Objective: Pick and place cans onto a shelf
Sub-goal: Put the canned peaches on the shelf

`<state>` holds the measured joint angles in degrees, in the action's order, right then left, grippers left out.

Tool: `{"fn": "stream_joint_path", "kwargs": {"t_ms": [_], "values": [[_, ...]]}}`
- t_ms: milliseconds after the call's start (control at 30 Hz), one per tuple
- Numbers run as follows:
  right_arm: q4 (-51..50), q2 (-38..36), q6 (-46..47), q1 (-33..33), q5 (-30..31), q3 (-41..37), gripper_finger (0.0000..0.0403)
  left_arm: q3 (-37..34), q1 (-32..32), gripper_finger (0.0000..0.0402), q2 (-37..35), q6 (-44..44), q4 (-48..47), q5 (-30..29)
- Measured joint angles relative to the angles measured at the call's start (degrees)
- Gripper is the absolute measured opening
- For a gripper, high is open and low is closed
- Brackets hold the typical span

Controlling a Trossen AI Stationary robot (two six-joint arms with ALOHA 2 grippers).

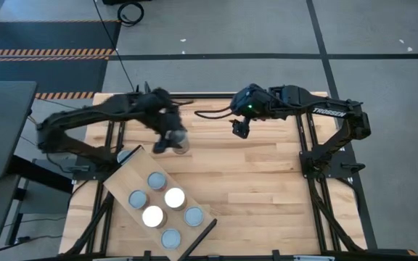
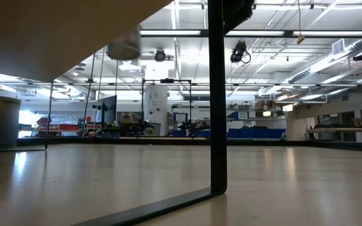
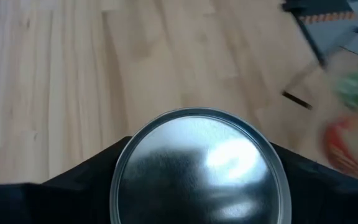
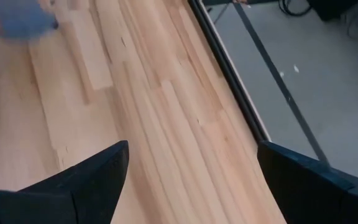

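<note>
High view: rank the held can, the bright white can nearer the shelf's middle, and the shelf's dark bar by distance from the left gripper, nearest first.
1. The held can, between the left gripper's fingers.
2. The bright white can, mid-shelf, below the gripper.
3. The dark bar, at the shelf's far short end, farthest.

Wood table (image 1: 267, 181) – shelf (image 1: 125, 181), six cans (image 1: 174, 197)
</note>
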<state>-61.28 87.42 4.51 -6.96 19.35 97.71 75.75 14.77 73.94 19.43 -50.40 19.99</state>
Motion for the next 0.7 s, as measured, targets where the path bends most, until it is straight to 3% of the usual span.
{"fn": "stream_joint_path", "kwargs": {"t_ms": [133, 367, 467, 700], "values": [[0.92, 0.00, -4.98, 0.05, -1.44, 0.00, 0.0363, 0.00, -2.59, 0.0305, -7.99, 3.74, -6.56, 0.56], [3.73, 0.00, -3.47, 1.01, -1.45, 0.00, 0.0363, 0.00, -4.76, 0.0305, -19.54, 12.71, -20.82, -0.68], [5.13, 0.43, 0.75, 1.98, -1.47, 0.00, 0.0363, 0.00, -5.53, 0.0305, -21.68, 14.64, -23.02, -3.05], [8.70, 2.59, 7.44, 6.08, 1.67, 0.00, 0.0363, 0.00, -11.59, 0.0305, -23.08, 11.93, -26.74, -1.52]]}}
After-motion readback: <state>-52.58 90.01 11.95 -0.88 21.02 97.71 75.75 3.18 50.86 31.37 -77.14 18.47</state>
